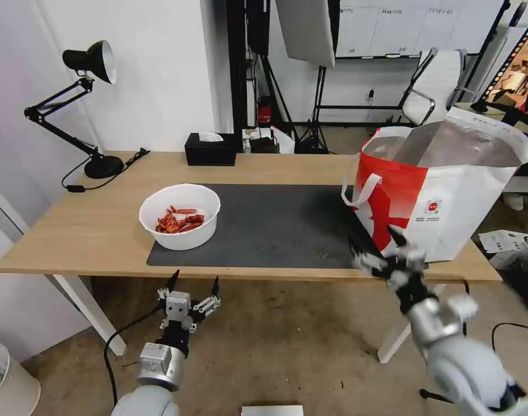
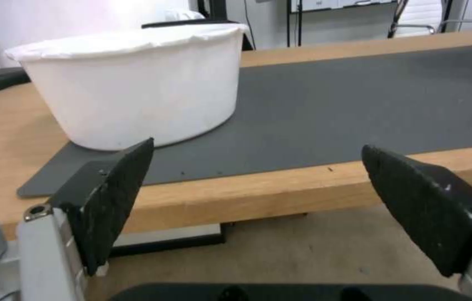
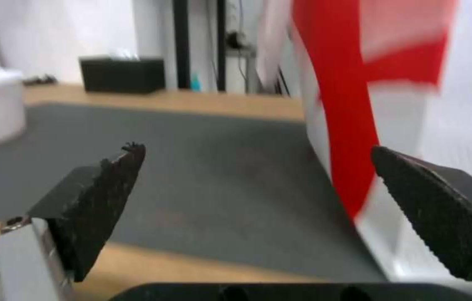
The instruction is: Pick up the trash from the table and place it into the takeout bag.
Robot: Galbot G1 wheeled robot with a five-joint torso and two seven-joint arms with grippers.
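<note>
Desk [image 1: 73, 231]: light wood on white legs, carrying a dark grey mat [image 1: 264, 225] that runs along its front edge.

Trash: one white bowl [image 1: 179, 215] stands on the mat's front left corner, upright, with red scraps [image 1: 180, 221] lying in its bottom. In the left wrist view the bowl's wall [image 2: 135, 83] stands on the mat's corner, set back from the desk's front edge.

Takeout bag [image 1: 449, 190]: red and white, silver-lined, mouth open upward. It stands at the right end of the desk, its base overlapping the mat's right edge. A white loop handle [image 1: 356, 188] hangs down its side toward the mat.

Left gripper [image 1: 193, 283]: just above and in front of the desk's front edge, close before the bowl's position, pointing level toward it. Fingers [image 2: 116, 196] spread wide apart, holding nothing.

Right gripper [image 1: 376, 248]: at the front edge of the desk near its right end, just beside the bag's lower front corner. Fingers [image 3: 99, 196] spread apart, empty; the bag's red and white side [image 3: 359, 125] lies close ahead between them.

Also on the desk: a black tissue box [image 1: 211, 149] at the back edge and a black desk lamp [image 1: 85, 104] at the back left corner.
</note>
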